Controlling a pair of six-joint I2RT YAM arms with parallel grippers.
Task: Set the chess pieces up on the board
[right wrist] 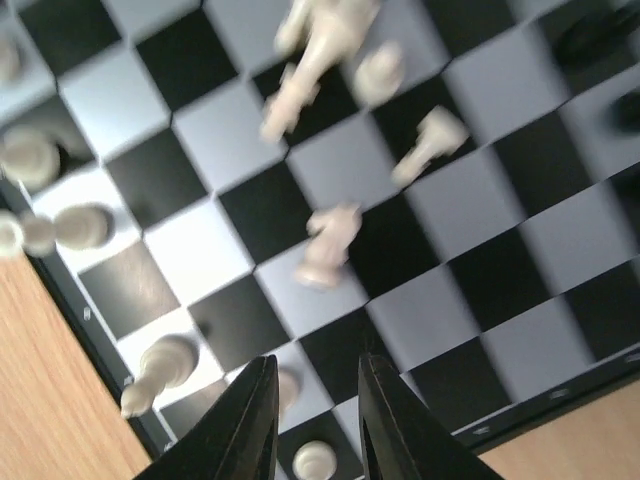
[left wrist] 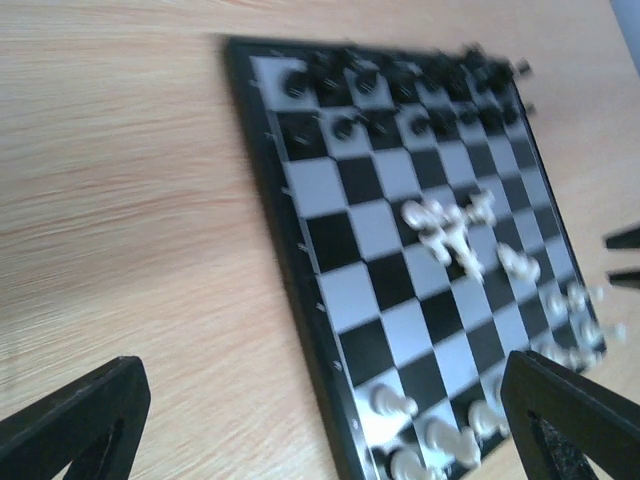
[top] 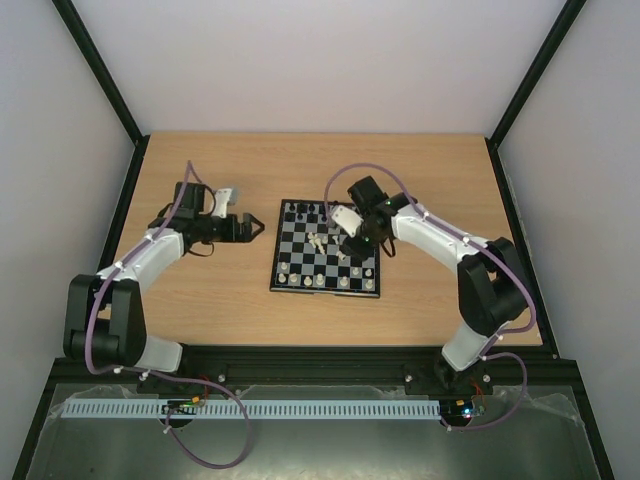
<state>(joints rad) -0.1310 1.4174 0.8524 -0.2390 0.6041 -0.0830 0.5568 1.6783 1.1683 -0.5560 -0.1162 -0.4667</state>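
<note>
The small chessboard (top: 300, 256) is lying on the wooden counter (top: 200, 290), roughly midway between the two arms and a little toward the right one. Black chess pieces (left wrist: 400, 95) are standing along the far two rows, and cream-white pieces (top: 320, 283) are lining the near edge. A loose cluster of cream-white pieces (left wrist: 450, 225) is lying toppled around the middle squares, some of them touching one another. The left hand (top: 262, 228) is hovering over bare counter just beside the board's left edge, pointing at it, released, with its dark fingers (left wrist: 80, 420) spread wide and nothing between them. The right hand (top: 352, 248) is hanging over the right half of the board, close above the squares. Its fingers (right wrist: 250, 420) are sitting only a little apart, and I am seeing nothing gripped between them. One fallen cream-white piece (right wrist: 325, 250) is lying just ahead of those fingertips, across a black and a pale square. A few upright cream-white pawns (right wrist: 160, 368) are standing along the border row beside that hand. The wrist views are blurred, so I cannot tell which kinds of pieces they are.
</note>
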